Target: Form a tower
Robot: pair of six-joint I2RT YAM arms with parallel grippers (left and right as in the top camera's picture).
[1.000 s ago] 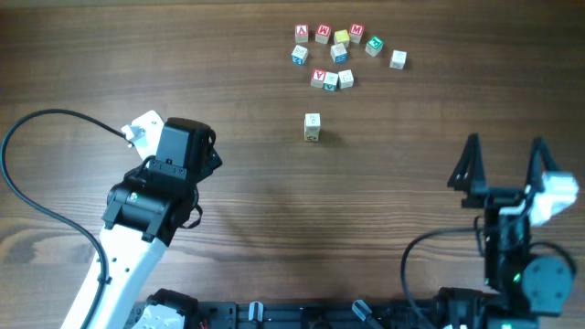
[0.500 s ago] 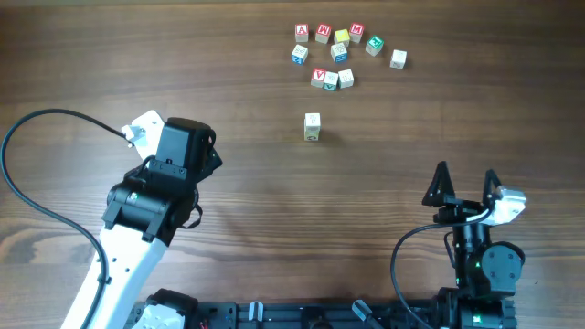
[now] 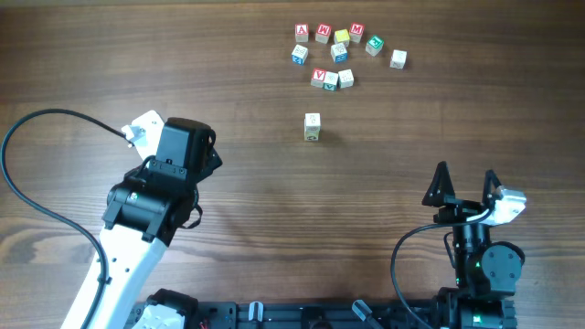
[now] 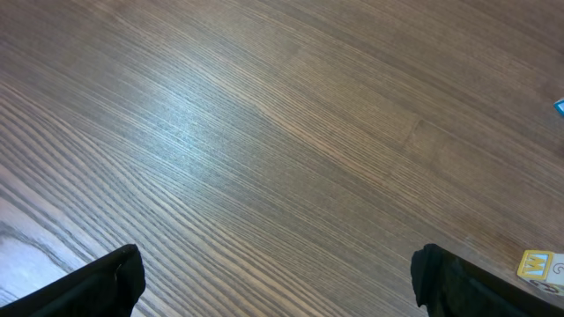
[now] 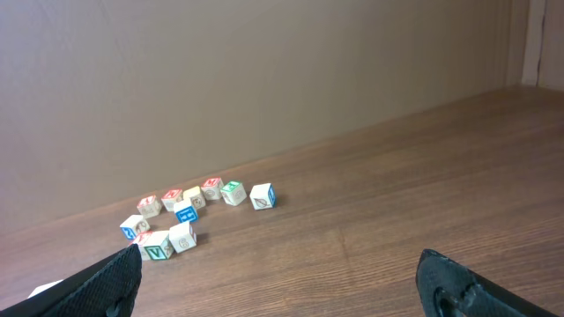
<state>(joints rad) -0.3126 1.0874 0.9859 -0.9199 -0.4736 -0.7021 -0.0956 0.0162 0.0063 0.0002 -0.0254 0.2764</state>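
Note:
The tower (image 3: 313, 127) is a short stack of pale cream cubes standing alone in the middle of the table, touched by neither gripper. My left gripper (image 4: 282, 295) is open over bare wood, well to the tower's left; from overhead only its black housing (image 3: 186, 146) shows. A pale yellow cube (image 4: 539, 265), cut off at the right edge of the left wrist view, may be the stack. My right gripper (image 3: 465, 185) is open near the front right of the table, with nothing between its fingers (image 5: 282, 295).
Several loose letter cubes (image 3: 334, 50) with red, green and blue faces lie clustered at the far side, also in the right wrist view as cubes (image 5: 189, 216) before a plain wall. A black cable (image 3: 37, 196) loops beside the left arm.
The right gripper dropped lower and shifted left toward the table's front a second ago, then held still. The left arm, tower and loose cubes have not moved.

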